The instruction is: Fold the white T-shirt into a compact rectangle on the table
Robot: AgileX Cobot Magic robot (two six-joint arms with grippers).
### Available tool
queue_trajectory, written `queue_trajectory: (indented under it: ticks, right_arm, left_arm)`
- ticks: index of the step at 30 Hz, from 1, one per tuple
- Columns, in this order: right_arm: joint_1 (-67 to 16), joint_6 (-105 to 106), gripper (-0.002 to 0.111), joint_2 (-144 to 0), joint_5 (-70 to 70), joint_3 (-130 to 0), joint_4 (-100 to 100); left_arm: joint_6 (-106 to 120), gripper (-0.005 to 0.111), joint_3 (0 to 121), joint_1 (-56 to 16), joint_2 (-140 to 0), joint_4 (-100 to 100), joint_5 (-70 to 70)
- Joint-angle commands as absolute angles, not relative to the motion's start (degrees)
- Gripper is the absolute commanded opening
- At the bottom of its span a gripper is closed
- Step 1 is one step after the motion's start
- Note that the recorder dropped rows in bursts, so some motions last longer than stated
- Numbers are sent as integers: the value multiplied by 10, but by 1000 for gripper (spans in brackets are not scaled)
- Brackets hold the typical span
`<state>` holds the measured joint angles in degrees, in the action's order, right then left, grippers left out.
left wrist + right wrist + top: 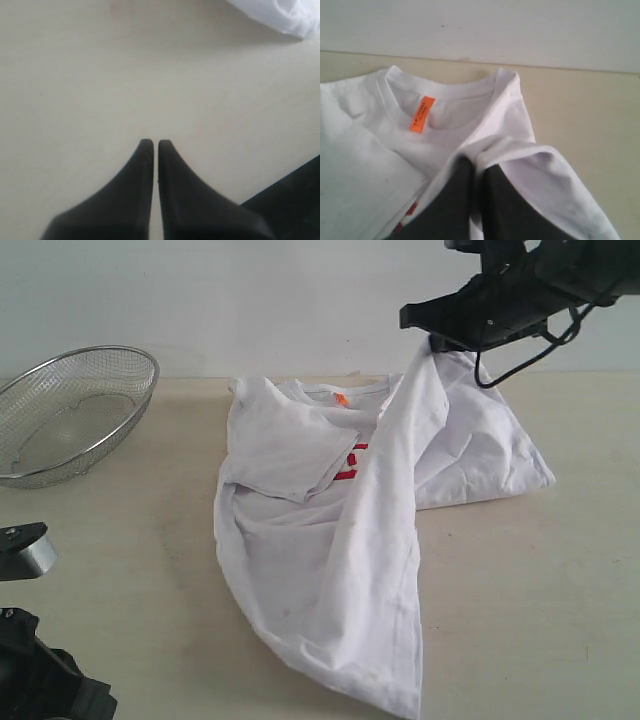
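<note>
White cotton is hiding most of the red lettering (350, 462): a folded-over sleeve and a lifted ridge of cloth are covering it, leaving only a few strokes showing. The shirt (330, 570) is lying rumpled on the table (540, 590), with the orange tag (421, 114) showing inside its collar, and its near hem is running off the picture's edge. The right hand (432, 340) is hanging above the shirt's far right part, fingers pressed together and pinching a fold of it that is rising off the table; cloth is half burying the fingertips. The left hand (151, 145) is hovering over bare table, apart from the shirt's edge, fingers pressed together on nothing; in the exterior view only part of its arm is showing, near-left of the shirt and cropped by the frame. A wire-mesh basket (70, 415) is sitting left of the shirt, apart from it, one side cropped, showing only bare mesh inside.
</note>
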<state>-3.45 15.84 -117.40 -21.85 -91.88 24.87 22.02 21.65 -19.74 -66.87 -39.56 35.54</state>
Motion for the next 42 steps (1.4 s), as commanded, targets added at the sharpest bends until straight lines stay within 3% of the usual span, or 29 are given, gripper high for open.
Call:
queue_trajectory:
  ticks: [1,13,15,20,22,28,34,36,39,42]
  right_arm:
    - [-34,158,0,-1259,-220,-1013,249]
    - [-33,155,3,-1395,-238,-1140,249]
    - [-33,155,14,-1392,-241,-1142,249]
    - [-33,132,62,-1378,-243,-1150,249]
    - [-33,113,65,-1366,-249,-1150,249]
    - [-33,110,65,-1315,-304,-1150,223]
    - [-27,68,62,-1263,-434,-1150,183]
    - [-24,64,43,-1250,-484,-1150,163]
    - [-23,106,0,-1239,-536,-1150,133]
    - [-23,115,1,-1232,-574,-1150,114]
  left_arm:
    - [212,4,214,-199,-668,-401,357]
    - [227,4,214,-199,-668,-401,356]
    - [228,4,214,-199,-668,-401,355]
    - [255,4,214,-199,-668,-401,360]
    - [264,4,214,-199,-668,-401,360]
    - [281,4,214,-199,-668,-412,356]
    - [457,4,214,-199,-668,-581,328]
    - [487,4,217,-199,-671,-623,280]
    - [512,4,239,-199,-702,-654,279]
    - [591,4,270,-211,-754,-733,297]
